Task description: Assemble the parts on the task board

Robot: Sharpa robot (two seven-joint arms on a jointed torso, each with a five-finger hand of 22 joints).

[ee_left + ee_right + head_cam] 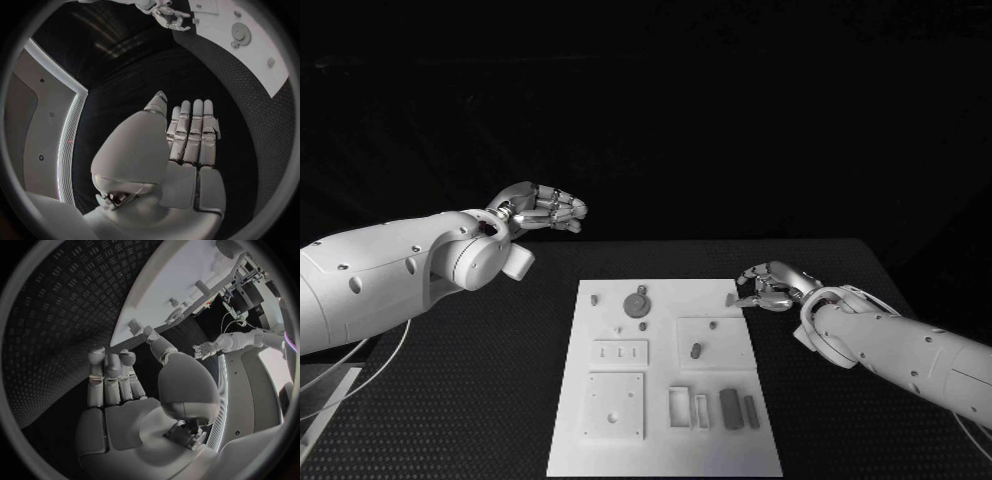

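Observation:
The white task board [661,445] lies flat in the middle of the table. Small grey parts sit on it: a round piece [638,304], an oval piece [697,350] in a square recess, and two dark bars [731,408] nearer the front. My left hand [545,208] hangs above the table's far left, off the board, fingers partly curled and side by side [190,132], holding nothing. My right hand [769,287] is low at the board's far right edge, beside a small peg [731,298]. Its fingers [109,372] are partly curled and nothing is in them.
The black textured table [473,400] surrounds the board on every side. The board [250,35] and my right hand [165,12] appear in the left wrist view; the board's edge [181,275] and my left hand [203,350] appear in the right wrist view.

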